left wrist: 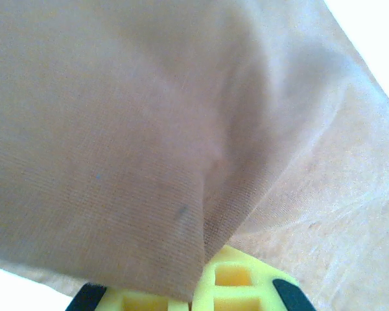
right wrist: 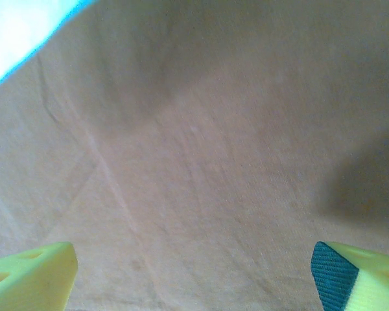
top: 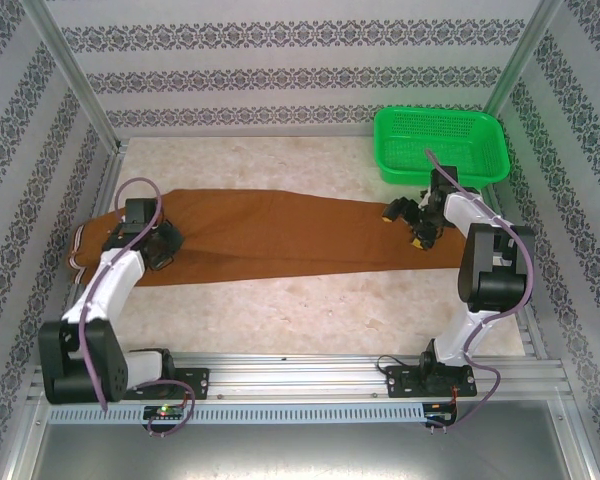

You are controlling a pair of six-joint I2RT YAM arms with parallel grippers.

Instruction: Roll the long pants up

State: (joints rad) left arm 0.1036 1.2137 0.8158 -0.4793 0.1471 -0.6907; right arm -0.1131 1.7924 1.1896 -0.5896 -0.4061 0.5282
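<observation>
You had the long pants (top: 270, 235) laid flat across the tabletop (top: 310, 310), running left to right. The waist end with its pale striped edge was at the far left, and the leg ends were at the right, just in front of the green basket (top: 440, 145). Your left end effector (top: 160, 245) sat on the waist end, clamped tight on the fabric. In the left wrist view a pinched ridge of brown cloth ran down into the yellow fingers (left wrist: 236, 278) and bunched there, jaws fully closed on it. Your right end effector (top: 408, 225) was down at the leg ends, jaws spread wide, holding nothing. In the right wrist view its yellow fingertips (right wrist: 32, 275) stood far apart at the bottom corners, with flat, lightly creased fabric between and beyond them. Can't tell if those fingertips touched the cloth or hung just above it. Pants not yet rolled, lying full length. Basket sat at the far right corner of the tabletop.
</observation>
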